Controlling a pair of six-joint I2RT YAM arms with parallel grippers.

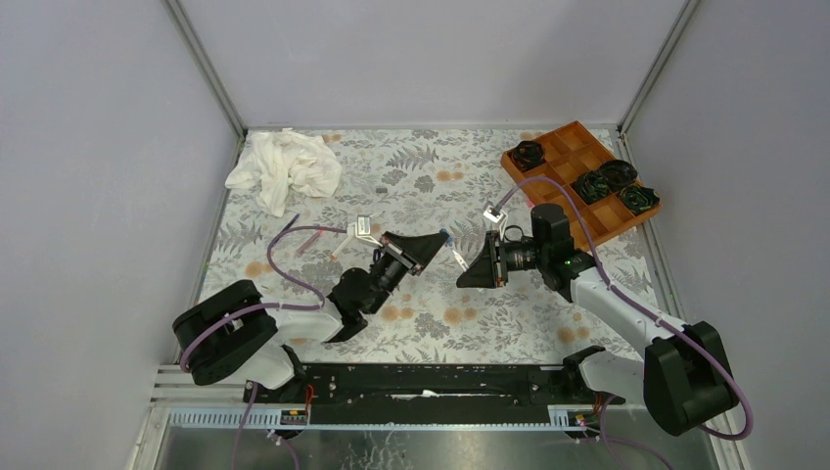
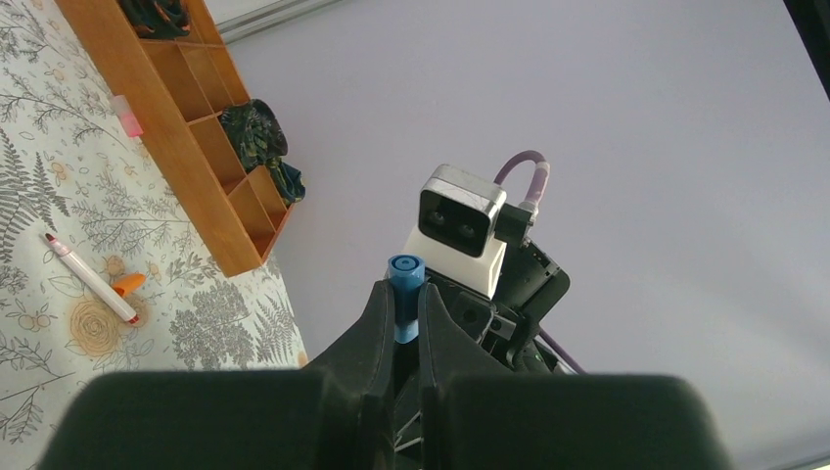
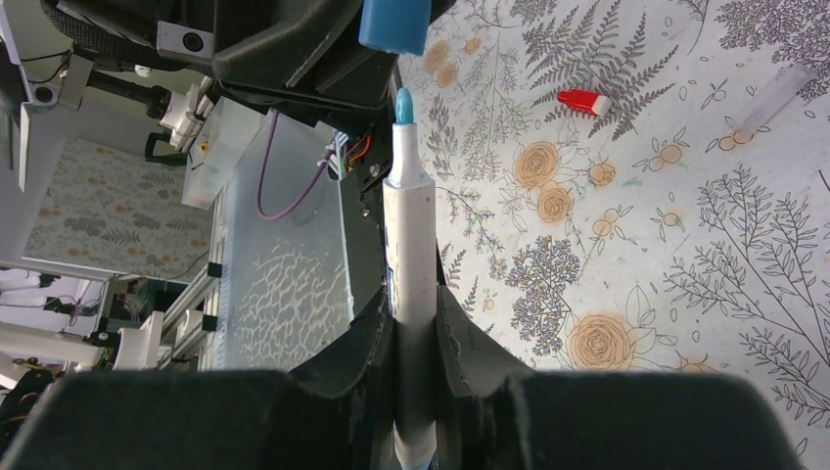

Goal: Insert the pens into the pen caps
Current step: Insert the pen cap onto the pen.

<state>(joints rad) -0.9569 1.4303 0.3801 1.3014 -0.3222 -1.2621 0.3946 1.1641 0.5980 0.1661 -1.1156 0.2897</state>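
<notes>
Left gripper (image 2: 405, 305): pinching a blue cap (image 2: 404, 272).
Right gripper (image 3: 416, 328): clamped on a pen (image 3: 406, 235), its tip near the cap's mouth.
Risk: an off-centre tip may jam on the rim.

This is a robotics lab test cell. Plain grey panels (image 1: 98, 147) on aluminium frame posts (image 1: 207, 73) wall in a bench (image 1: 431, 328) spread with a floral cloth. A left arm (image 1: 294, 318) and a right arm (image 1: 617, 308) are bolted to a black rail (image 1: 431, 377) at its near edge, trailing purple cables (image 1: 294, 235). The left claw (image 2: 406, 294) and right claw (image 3: 416, 313) each carry a wrist camera (image 2: 460, 220). Beyond the bench edge, more aluminium framing (image 3: 181, 299) shows.
</notes>
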